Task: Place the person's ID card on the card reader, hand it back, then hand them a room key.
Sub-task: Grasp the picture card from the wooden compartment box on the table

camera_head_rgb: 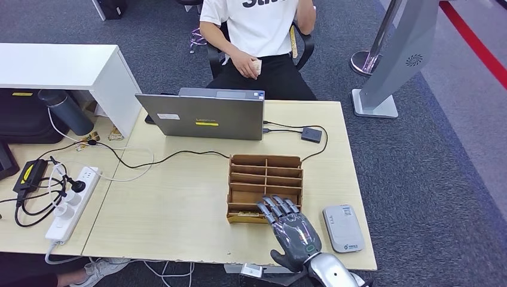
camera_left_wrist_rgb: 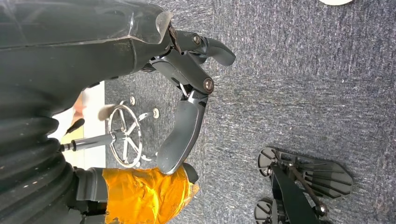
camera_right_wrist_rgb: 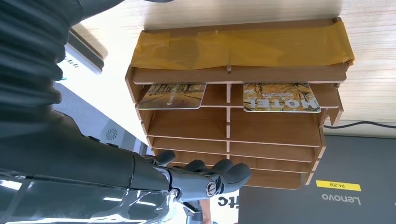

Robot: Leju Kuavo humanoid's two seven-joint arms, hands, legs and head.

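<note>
- Over the near end of the wooden card rack [camera_head_rgb: 263, 186], my right hand [camera_head_rgb: 290, 226] hovers with its fingers spread and nothing in them; it is released, palm down, fingertips above the rack's front compartments.
- By my side, my left hand [camera_left_wrist_rgb: 187, 93] hangs above the carpet, fingers loosely apart and holding nothing.
- Two room key cards sit in the rack's near row: one key card [camera_right_wrist_rgb: 172, 95] in one compartment and a second, printed "HOTEL", [camera_right_wrist_rgb: 281, 97] in the compartment beside it, a divider between them.
- Each card stands leaning in its slot with its long axis running across the rack, parallel to the table's near edge; the upper part of each sticks up out of its slot.
- Just beside the rack, toward the table's right edge, lies the grey card reader [camera_head_rgb: 343, 228], with nothing on it.
- Across the table, the seated person's hand [camera_head_rgb: 248, 64] holds something small at the lap; I cannot tell whether it is the ID card.
- My judgement: the ID steps look finished, and picking a key and passing it over remains.
</note>
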